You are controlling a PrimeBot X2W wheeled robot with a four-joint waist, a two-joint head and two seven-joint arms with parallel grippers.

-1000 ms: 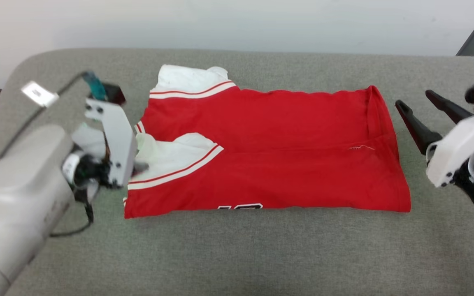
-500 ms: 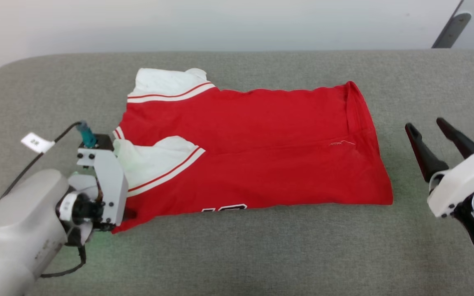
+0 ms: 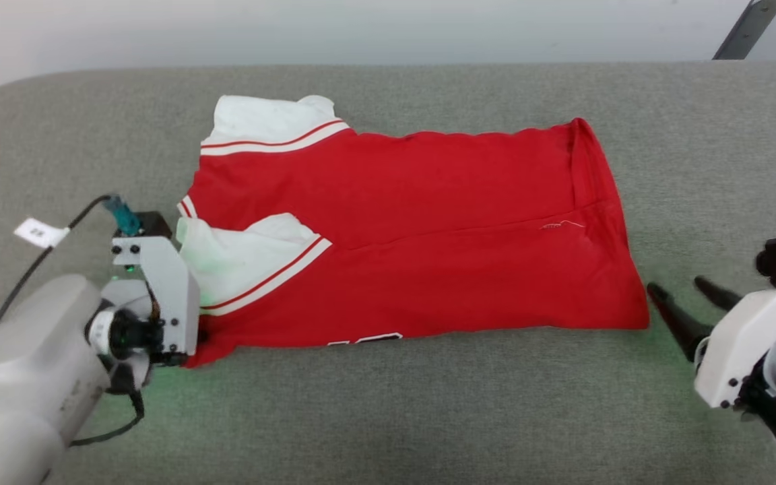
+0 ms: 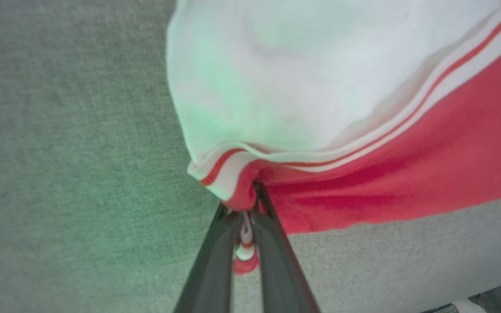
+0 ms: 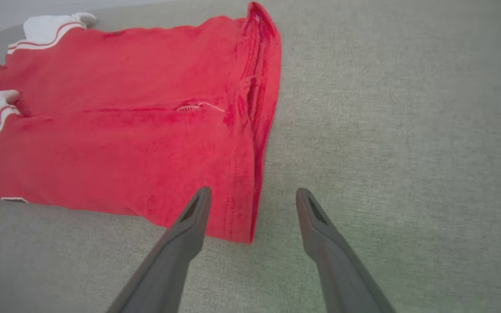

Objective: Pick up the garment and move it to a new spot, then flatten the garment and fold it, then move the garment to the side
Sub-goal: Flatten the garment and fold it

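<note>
Pinching the near-left corner of the garment (image 3: 428, 269), your left gripper (image 4: 248, 203) is clamped on cloth. Right gripper (image 5: 252, 191): fingers spread, straddling the near-right corner, nothing held. Garment: flat, folded lengthwise on the grey cushion (image 3: 388, 417). Outstanding, likely: right-hand grasp, further fold, move aside.

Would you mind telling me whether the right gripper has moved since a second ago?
Yes. Judged against the garment, the right gripper has come back along its right edge, from beside the far end to the near right corner, jaws open.
</note>
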